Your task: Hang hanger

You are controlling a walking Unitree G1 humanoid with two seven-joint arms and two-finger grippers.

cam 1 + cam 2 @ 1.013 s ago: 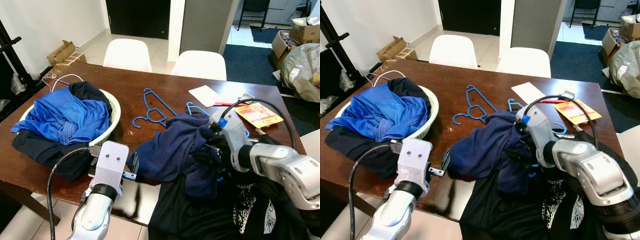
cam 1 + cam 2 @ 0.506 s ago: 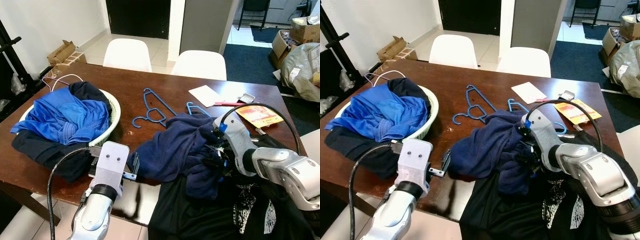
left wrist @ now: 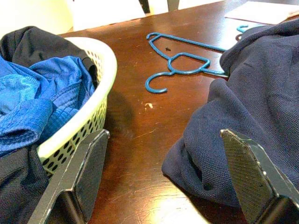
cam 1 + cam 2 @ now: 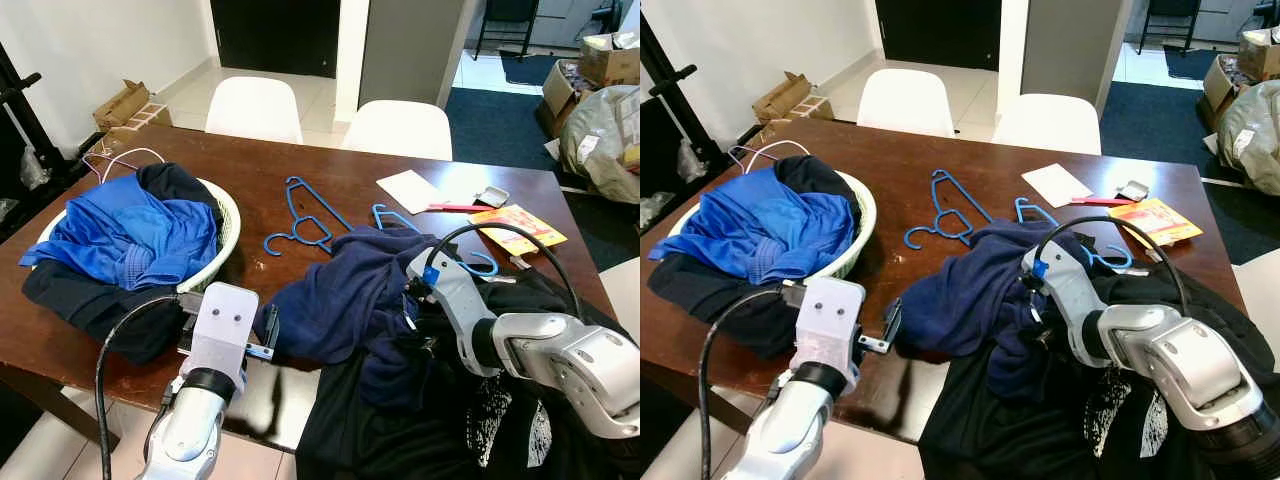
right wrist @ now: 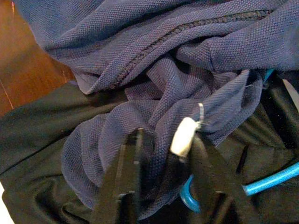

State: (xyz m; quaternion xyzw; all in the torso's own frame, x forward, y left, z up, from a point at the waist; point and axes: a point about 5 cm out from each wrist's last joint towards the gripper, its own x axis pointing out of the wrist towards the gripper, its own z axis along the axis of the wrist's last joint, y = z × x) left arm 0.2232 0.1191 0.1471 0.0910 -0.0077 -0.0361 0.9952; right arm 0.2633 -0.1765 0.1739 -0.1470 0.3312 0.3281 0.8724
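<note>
A blue hanger (image 4: pixel 305 222) lies flat on the brown table (image 4: pixel 250 170), and a second blue hanger (image 4: pixel 483 266) is partly buried under a navy shirt (image 4: pixel 340 290). The shirt is heaped over a black garment (image 4: pixel 400 430) at the table's front edge. My right gripper (image 5: pixel 168 144) is shut on a fold of the navy shirt next to a white label (image 5: pixel 183 136), with a blue hanger bar (image 5: pixel 266 183) just beneath. My left gripper (image 3: pixel 164 135) stands open low over the table by the shirt's left edge, holding nothing.
A pale green basket (image 4: pixel 230 215) heaped with blue and dark clothes stands at the left. White paper (image 4: pixel 412 190), a red pen and an orange packet (image 4: pixel 520 222) lie at the back right. Two white chairs (image 4: pixel 255 108) stand behind the table.
My right arm has dropped lower and towards the front edge with the navy fabric in its grip, uncovering more of the second hanger. The left arm has stayed put.
</note>
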